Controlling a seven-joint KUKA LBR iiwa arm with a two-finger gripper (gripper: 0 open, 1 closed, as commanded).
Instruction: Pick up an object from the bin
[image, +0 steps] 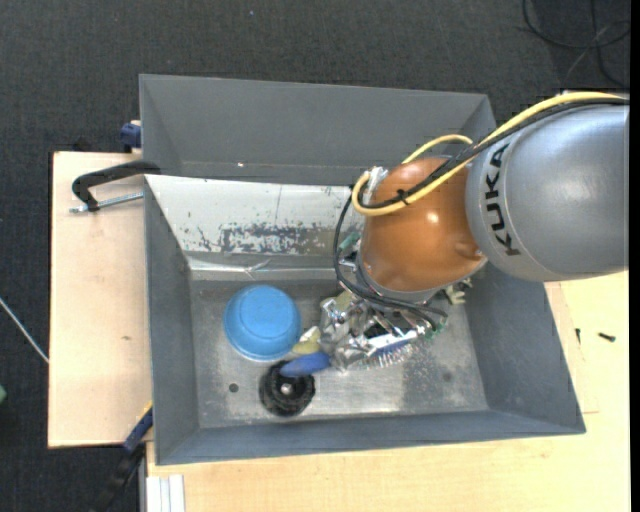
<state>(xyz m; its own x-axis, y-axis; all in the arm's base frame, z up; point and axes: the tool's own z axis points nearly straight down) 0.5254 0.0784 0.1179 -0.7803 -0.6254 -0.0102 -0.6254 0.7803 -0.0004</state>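
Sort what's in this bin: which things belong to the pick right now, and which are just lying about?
In the job: gripper, low in the grey bin; small blue piece close beside it, the likeliest target.
Lying about: blue bowl to the gripper's left in this view; black round ring near the front wall.

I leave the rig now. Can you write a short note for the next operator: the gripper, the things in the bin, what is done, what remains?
Gripper: down at the floor of the bin, right of middle; open or shut cannot be told.
Things: blue bowl to its left; black round piece at the front; small blue-and-yellow piece beside that, nearest the gripper.
Done: nothing seen picked up.
Left: grasp one thing and lift it out.
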